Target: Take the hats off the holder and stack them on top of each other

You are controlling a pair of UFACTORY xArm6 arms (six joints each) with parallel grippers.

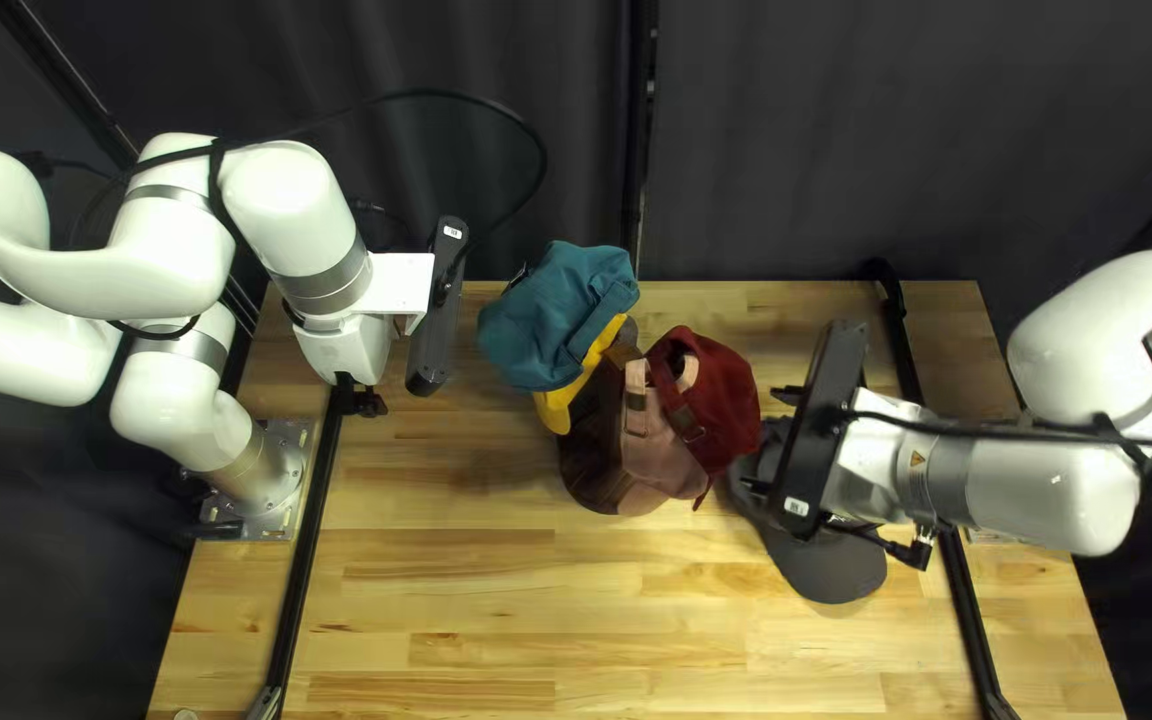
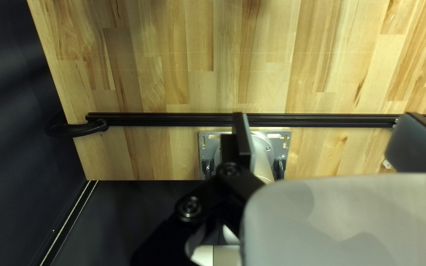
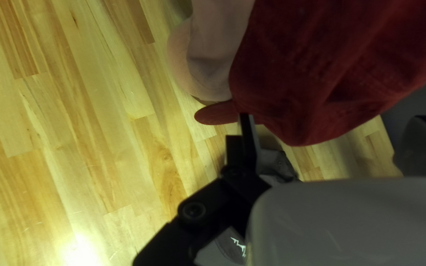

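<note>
The right jaws stand wide and grip nothing: in the right wrist view one finger reaches up close by the brim edge of the red hat (image 3: 327, 66), whose crown hangs just ahead of the gap and is not pinched from two sides. The left jaws are wide as well and empty, well apart from the hats, over the base plate (image 2: 202, 147) of the left arm (image 1: 336, 290) at the edge of the bench (image 1: 536, 620). The task looks barely begun. A dark hat (image 1: 831, 575) lies flat on the bench under the wrist of the right arm (image 1: 986, 490), apart from the bunch, so I judge it the one hat already off and the bottom of the stack to come. Five hang overlapping in a bunch at the middle of the bench: the teal hat (image 1: 556, 320) farthest back, then the yellow hat (image 1: 576, 395), the brown hat (image 1: 591, 460), the pink hat (image 1: 651, 450), and the red hat nearest the right arm. The holder itself is hidden beneath them. The bunch's long axis slants from the teal hat at the back towards the near right. The red hat hangs with its back strap turned up, its crown bulging towards the right arm and its brim dropping towards the bench, so its long axis seems steep rather than flat. The dark hat's brim points to the bench's near edge
</note>
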